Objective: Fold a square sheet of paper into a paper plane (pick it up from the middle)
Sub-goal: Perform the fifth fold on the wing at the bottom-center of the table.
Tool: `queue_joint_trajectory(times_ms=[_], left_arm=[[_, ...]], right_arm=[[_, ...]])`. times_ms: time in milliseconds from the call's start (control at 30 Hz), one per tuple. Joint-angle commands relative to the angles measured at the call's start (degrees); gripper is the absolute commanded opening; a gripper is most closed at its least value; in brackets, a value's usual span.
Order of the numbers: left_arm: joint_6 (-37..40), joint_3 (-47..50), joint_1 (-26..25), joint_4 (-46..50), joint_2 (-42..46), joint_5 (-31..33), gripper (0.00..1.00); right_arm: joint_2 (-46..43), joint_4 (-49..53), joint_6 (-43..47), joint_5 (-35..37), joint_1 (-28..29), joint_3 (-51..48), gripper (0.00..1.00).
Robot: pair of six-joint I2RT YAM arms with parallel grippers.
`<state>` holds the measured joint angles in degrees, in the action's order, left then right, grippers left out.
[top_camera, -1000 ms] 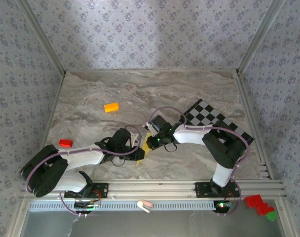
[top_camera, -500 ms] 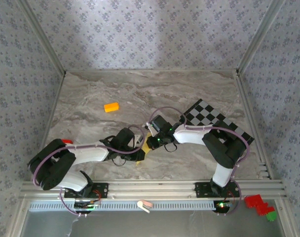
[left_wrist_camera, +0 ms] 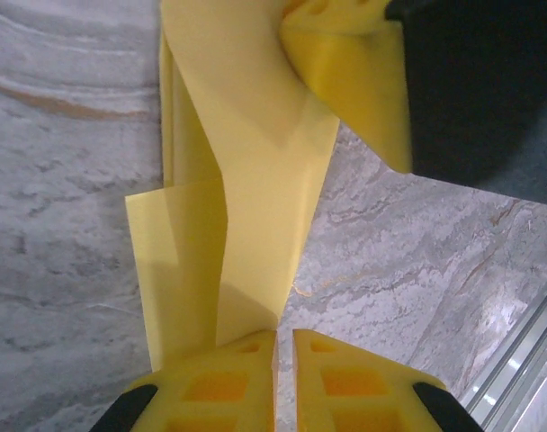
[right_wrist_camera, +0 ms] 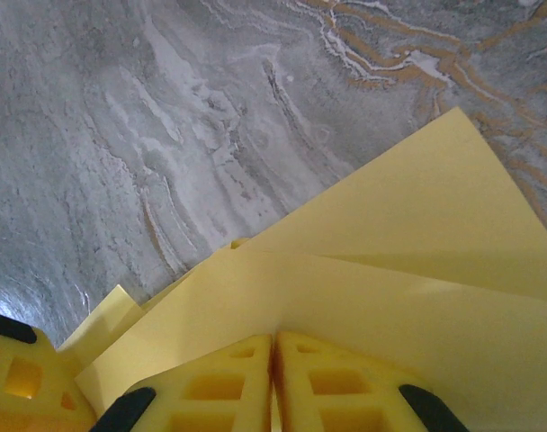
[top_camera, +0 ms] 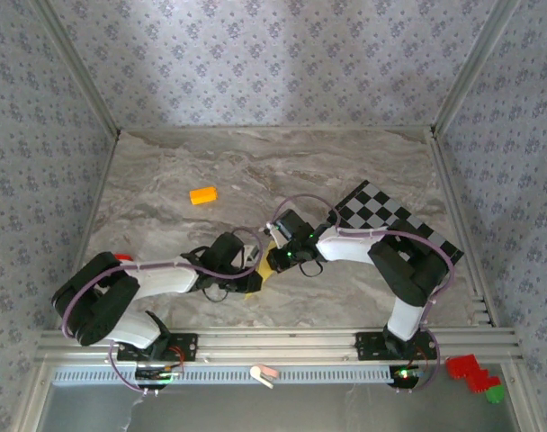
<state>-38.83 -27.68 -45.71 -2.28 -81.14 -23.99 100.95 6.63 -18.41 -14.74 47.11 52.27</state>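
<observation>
Not pinching paper (left_wrist_camera: 246, 180) with left gripper (left_wrist_camera: 284, 335): narrow, down to a thin slit between the yellow fingertips, with the paper's lower end under the left-hand finger only. Pinching the same paper with right gripper (right_wrist_camera: 273, 337), pressed together with no visible gap and the sheet edge at the seam.

From left wrist: a pale-yellow strip folded lengthwise, in overlapping layers with one slanted crease. Running up to the other gripper's yellow finger at top right and touching it.

From right wrist: fanning out in several layers above the fingertips, with one pointed corner up right. Touching a small flap with a yellow finger of the left gripper at bottom left.

Cannot tell whether resting on table (top_camera: 255, 171) or hanging just above it.

From top: meeting tip to tip near the front middle of the marble table, both arms bent inward, with just a sliver of yellow between. Just left of checkered board (top_camera: 390, 220), not touching it. Well apart from orange block (top_camera: 202, 195), farther back left. Small red block (top_camera: 121, 259) by left arm's elbow, partly hidden. Beyond front rail, red pieces (top_camera: 471, 371) at right and pink-white item (top_camera: 264, 373) at middle.
</observation>
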Motion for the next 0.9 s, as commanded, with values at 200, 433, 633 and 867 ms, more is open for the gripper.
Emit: queue_joint_trajectory(times_ms=[200, 433, 633, 867], left_arm=[[0.4, -0.2, 1.0, 3.3, 3.2, -0.4, 0.14], [1.5, 0.3, 0.7, 3.7, 5.5, -1.2, 0.14], [0.7, -0.1, -0.6, 0.0, 3.9, -5.0, 0.13], [1.0, -1.4, 0.1, 3.0, 1.4, -2.4, 0.12]], right_arm=[[3.1, 4.4, 0.2, 2.3, -0.6, -1.6, 0.12], [3.1, 4.3, 0.1, 1.9, -0.9, -1.6, 0.12], [3.4, 4.1, 0.0, 1.9, -0.9, -1.8, 0.12], [3.2, 4.0, 0.0, 2.0, -1.0, -2.0, 0.12]])
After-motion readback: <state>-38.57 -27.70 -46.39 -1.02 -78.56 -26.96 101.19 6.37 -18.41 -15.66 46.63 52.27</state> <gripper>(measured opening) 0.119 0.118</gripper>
